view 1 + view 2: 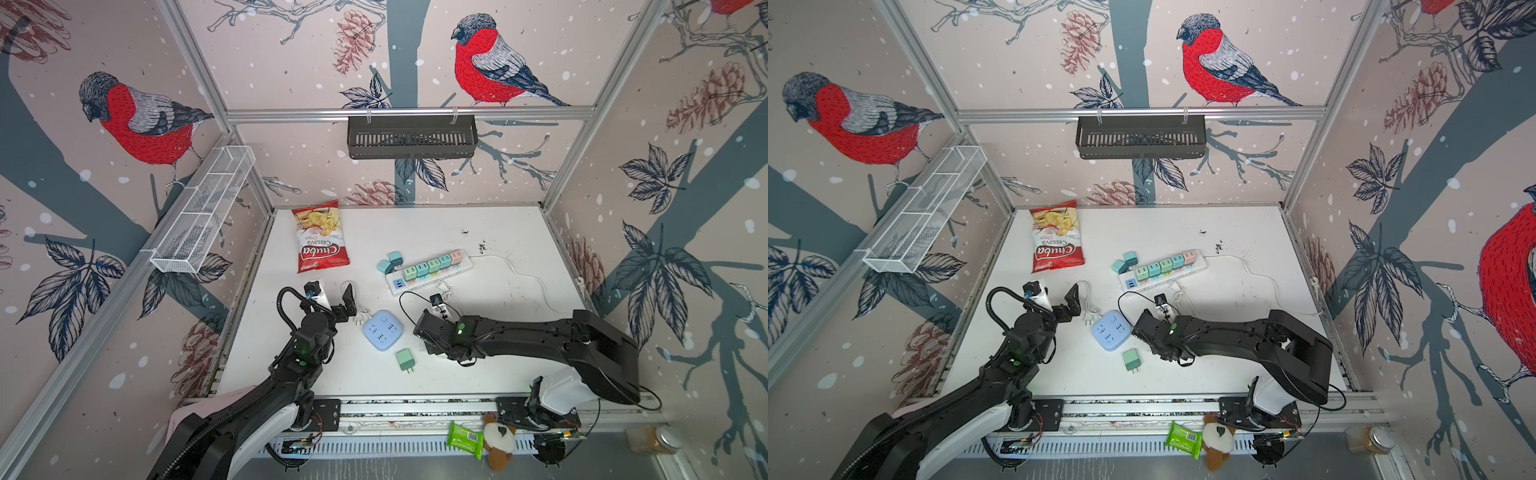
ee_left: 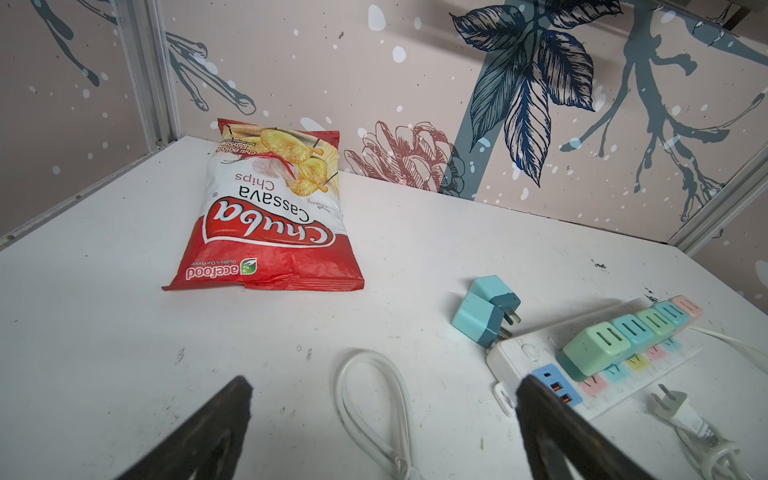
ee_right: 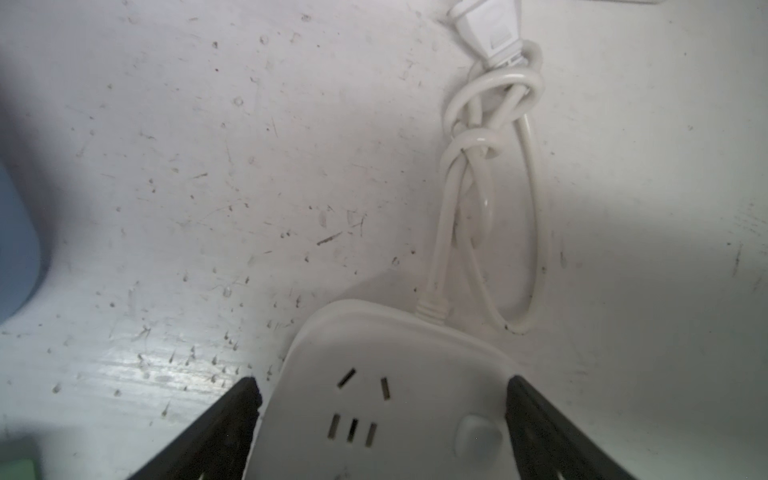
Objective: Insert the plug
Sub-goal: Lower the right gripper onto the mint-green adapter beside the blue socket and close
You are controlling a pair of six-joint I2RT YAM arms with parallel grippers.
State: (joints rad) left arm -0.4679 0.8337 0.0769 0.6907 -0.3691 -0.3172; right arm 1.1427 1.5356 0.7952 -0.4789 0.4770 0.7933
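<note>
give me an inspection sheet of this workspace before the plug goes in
surface: white table, scuffed
job's things: power strip with adapters plugged in; blue socket cube; white socket; green adapter and two teal adapters loose
clutter: chips bag
grippers: left gripper open, empty; right gripper open, astride the white socket
cables: cord loop by left gripper; knotted cord from white socket; strip lead
surroundings: black basket, wire rack on walls; toy, jar past front rail

Pink bullfinch-and-pinecone wallpaper walls (image 1: 291,62), aluminium frame (image 1: 407,112), scuffed white tabletop (image 1: 478,232), black rail basket (image 1: 411,139), white wire basket (image 1: 203,212).
</note>
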